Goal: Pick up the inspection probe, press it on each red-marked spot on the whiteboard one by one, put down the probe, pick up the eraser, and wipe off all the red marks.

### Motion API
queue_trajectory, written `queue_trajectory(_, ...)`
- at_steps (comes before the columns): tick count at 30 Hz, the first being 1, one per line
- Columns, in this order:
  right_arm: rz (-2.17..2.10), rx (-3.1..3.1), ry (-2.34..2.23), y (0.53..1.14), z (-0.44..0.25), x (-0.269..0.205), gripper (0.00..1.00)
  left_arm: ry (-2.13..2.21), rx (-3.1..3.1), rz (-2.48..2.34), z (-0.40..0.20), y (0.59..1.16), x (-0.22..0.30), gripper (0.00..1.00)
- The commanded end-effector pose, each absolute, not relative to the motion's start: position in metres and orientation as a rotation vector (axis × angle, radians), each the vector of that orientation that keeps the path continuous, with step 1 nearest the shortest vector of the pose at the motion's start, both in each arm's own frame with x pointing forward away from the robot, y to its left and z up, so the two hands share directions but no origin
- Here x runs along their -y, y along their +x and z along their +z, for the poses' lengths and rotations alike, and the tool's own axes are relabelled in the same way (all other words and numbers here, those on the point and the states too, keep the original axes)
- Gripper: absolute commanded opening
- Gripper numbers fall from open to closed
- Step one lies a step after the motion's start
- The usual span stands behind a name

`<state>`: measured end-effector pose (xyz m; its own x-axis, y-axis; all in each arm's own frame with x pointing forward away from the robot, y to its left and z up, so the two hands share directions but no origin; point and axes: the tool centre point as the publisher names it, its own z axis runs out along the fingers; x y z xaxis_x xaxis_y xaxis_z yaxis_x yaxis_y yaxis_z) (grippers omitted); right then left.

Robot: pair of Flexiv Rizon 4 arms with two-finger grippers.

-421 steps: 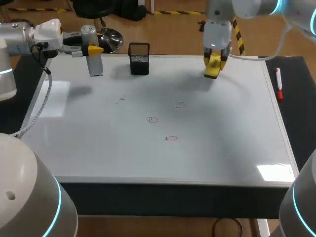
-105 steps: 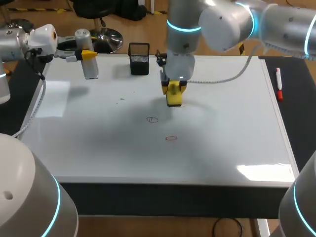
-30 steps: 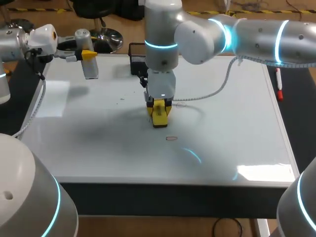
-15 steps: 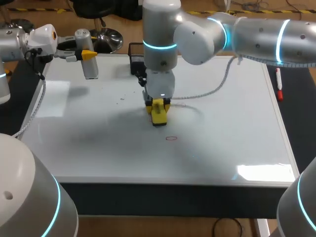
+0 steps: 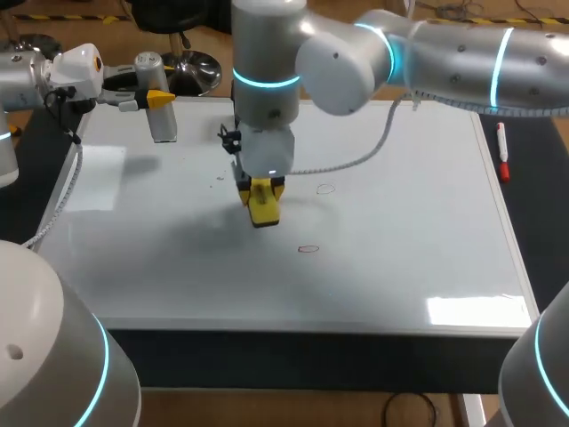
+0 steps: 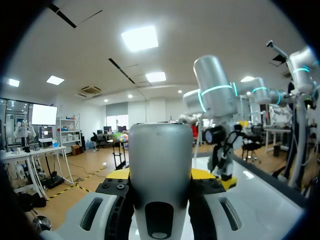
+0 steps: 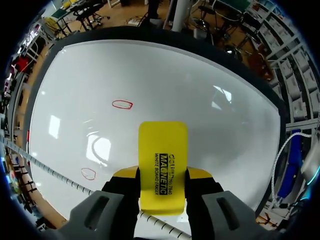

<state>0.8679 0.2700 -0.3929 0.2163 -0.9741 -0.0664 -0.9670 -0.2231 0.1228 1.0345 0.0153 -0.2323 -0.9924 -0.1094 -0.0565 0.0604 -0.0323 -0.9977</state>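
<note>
The task looks to be at the wiping step. The right fingers (image 7: 198, 174) pinch a yellow eraser (image 5: 265, 213) from both sides. They hold it low over the middle of the whiteboard (image 5: 418, 231), which lies on the desk. Whether the eraser touches the board cannot be told.

Two red marks show on the board. One (image 5: 325, 189) is beside the eraser, toward the right arm's side. The other (image 5: 308, 249) is nearer the front edge. In the right wrist view both sit ahead of and beside the eraser, not under it.

The next move probably calls for sliding the eraser flat across to the nearer mark, pressed down evenly, and then on to the other.

The right arm comes in from the right and reaches past the middle, its wrist pointing straight down.

The left arm is held at the far left corner with its wrist level. The left fingers (image 6: 206, 173) are closed on the grey probe (image 5: 164, 124), which hangs upright over that corner and has not been put down.
</note>
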Motion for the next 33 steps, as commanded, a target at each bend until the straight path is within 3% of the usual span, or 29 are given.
queue_trajectory(1,-0.167,1.888,2.371,0.874,-0.413,-0.287,0.00,-0.056,-2.099,-2.172,-0.231,1.034,-0.015,0.00)
queue_trajectory(19,-0.164,1.899,2.325,0.869,-0.428,-0.286,0.00,-0.056,-2.099,-2.172,-0.231,1.034,-0.015,0.00)
queue_trajectory(33,-0.203,1.983,2.240,0.862,-0.443,-0.256,0.00,-0.056,-2.099,-2.172,-0.231,1.034,-0.015,0.00)
